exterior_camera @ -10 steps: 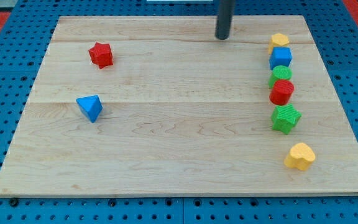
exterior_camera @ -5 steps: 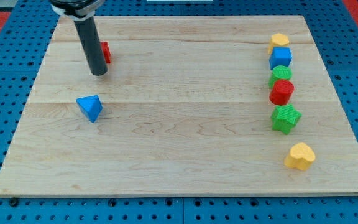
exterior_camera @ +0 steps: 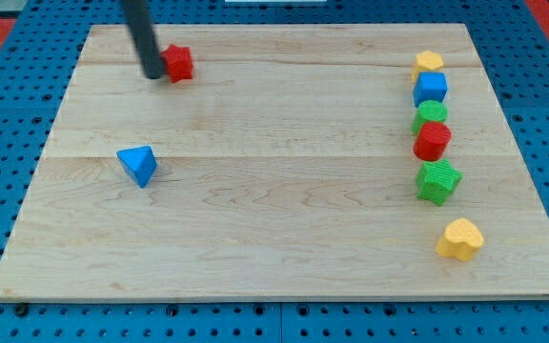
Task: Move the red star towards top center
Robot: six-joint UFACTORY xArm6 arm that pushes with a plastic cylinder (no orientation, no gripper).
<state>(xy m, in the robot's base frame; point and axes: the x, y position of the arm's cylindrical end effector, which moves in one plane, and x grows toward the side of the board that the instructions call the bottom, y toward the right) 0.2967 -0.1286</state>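
The red star [exterior_camera: 178,63] lies near the top left of the wooden board [exterior_camera: 274,238], close to the top edge. My tip [exterior_camera: 152,73] stands right at the star's left side, touching it or nearly so. The dark rod rises from there up out of the view's top.
A blue triangular block [exterior_camera: 138,165] lies at the left middle. Down the right side stands a column: yellow block [exterior_camera: 428,63], blue block [exterior_camera: 430,89], green block [exterior_camera: 430,114], red block [exterior_camera: 433,140], green star-like block [exterior_camera: 437,181]. A yellow heart [exterior_camera: 460,239] lies at the lower right.
My tip swept from the top centre to the left, then came up against the red star. The star has moved a little right and towards the top.
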